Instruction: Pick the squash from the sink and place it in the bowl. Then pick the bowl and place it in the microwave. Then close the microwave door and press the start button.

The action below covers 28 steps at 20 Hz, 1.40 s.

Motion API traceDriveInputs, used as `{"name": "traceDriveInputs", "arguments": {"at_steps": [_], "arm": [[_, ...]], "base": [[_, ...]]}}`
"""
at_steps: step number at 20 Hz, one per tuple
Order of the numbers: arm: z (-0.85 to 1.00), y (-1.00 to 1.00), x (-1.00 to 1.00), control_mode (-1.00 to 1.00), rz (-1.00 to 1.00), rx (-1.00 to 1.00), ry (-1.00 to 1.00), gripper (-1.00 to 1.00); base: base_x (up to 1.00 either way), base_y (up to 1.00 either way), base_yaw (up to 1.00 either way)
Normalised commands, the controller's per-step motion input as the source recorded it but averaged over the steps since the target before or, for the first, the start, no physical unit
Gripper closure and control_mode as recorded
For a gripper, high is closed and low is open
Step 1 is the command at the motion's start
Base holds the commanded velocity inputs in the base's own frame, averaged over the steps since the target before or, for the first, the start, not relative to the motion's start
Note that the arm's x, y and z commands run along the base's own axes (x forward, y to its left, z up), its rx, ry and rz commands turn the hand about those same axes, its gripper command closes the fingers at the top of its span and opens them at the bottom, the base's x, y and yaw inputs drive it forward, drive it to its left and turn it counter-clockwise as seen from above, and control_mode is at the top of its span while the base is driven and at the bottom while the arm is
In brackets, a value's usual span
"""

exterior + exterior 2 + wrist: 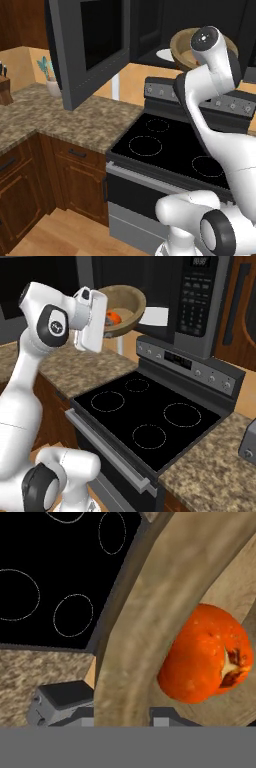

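squash: an orange lump (205, 654) lying inside the bowl against its inner wall; the right base view shows a sliver of it (113, 317) above the rim; in the left base view the arm covers it.
bowl: tan, wooden-looking (126, 300), held up in the air just in front of the microwave's open cavity, above the back of the stove; the left base view shows its far rim (181, 41) behind the arm's wrist.
end effector: clenched on the bowl's rim (122, 714), one finger (65, 704) outside the wall and one (167, 716) inside; the right base view shows its white hand (90, 321) at the bowl's left edge, fingertips hidden.
microwave: black box (200, 301) above the stove, with a button strip in the right base view; a white turntable plate (154, 316) sits inside, just right of the bowl.
door: swung open to the left of the bowl, its dark window plain in the left base view (95, 45).
stove: black top with ring outlines (145, 413) below the bowl; the hand view shows it (50, 572) past the rim.
bench: speckled granite (75, 120) left of the stove, with a small plant pot (50, 80) at the wall in the left base view.
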Motion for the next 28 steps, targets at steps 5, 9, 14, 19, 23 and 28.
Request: {"name": "traceDriveInputs", "arguments": {"at_steps": [5, 9, 14, 19, 23, 28], "arm": [[0.11, -0.24, 0.56, -1.00, 0.00, 0.00, 0.00, 1.00], [0.00, -0.24, 0.70, -1.00, 0.00, 0.00, 0.00, 1.00], [0.00, -0.22, 0.74, -1.00, 0.00, 0.00, 0.00, 1.00], [0.00, -0.16, 0.69, -1.00, 0.00, 0.00, 0.03, 1.00], [-0.09, -0.13, 0.61, -1.00, 0.00, 0.00, 0.01, 1.00], [-0.22, -0.08, 0.48, -1.00, 0.01, 0.00, 0.01, 1.00]], "base": [[0.00, 0.00, 0.00], [0.00, 0.00, 0.00], [0.00, 0.00, 0.00], [0.00, 0.00, 0.00], [0.00, 0.00, 0.00], [0.00, 0.00, 0.00]]}}
